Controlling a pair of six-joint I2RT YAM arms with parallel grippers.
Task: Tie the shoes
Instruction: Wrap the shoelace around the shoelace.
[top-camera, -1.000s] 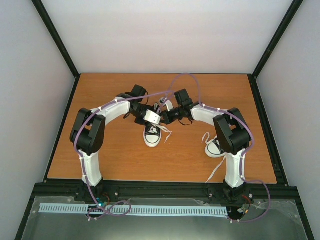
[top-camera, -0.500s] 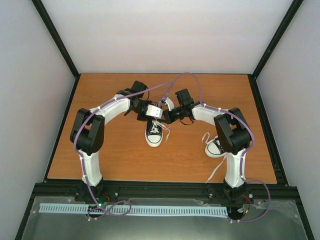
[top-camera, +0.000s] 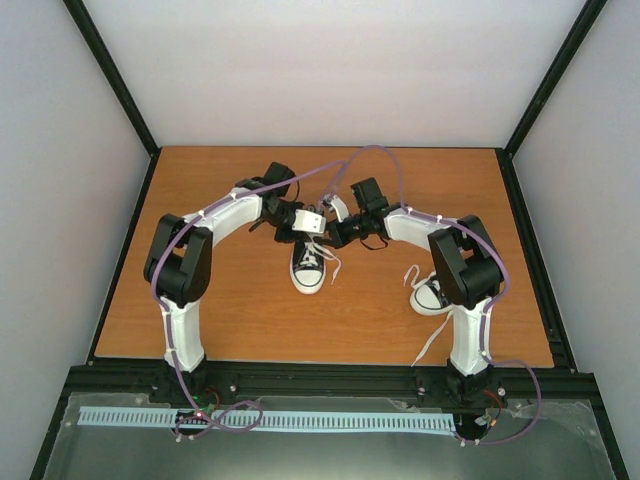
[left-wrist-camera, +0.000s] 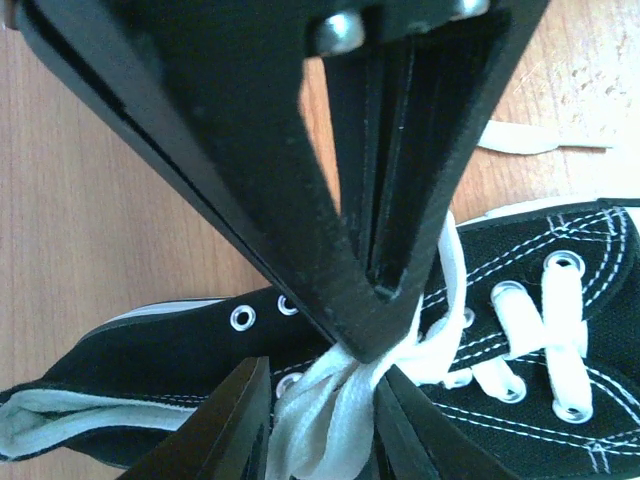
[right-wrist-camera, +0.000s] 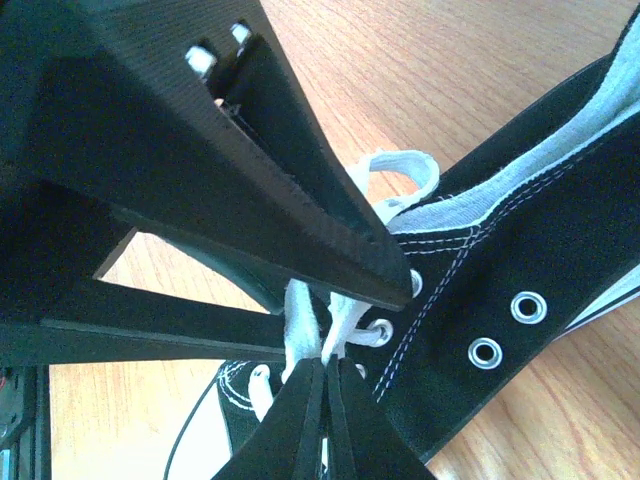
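Laces (left-wrist-camera: 322, 408) pinched by right end effector (right-wrist-camera: 325, 325); second shoe (top-camera: 428, 297) half hidden.

Orange-brown wooden tabletop (top-camera: 220, 310) filling the middle of the frame, black frame rail (top-camera: 330, 378) along its lower edge, pale walls (top-camera: 330, 70) at top and sides, white slotted strip (top-camera: 130, 416) at lower left, grey panel (top-camera: 330, 455) across the bottom.

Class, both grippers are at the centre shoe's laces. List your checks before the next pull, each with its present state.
1. Right gripper shut on a lace: ok.
2. Left gripper clamping the lace bunch: cannot tell; its fingers flank it.
3. Centre shoe sole-down on the table: ok.
4. Bow tied: not ok; lace ends lie loose.
5. Second shoe clear of the right arm: cannot tell; the arm hides part.
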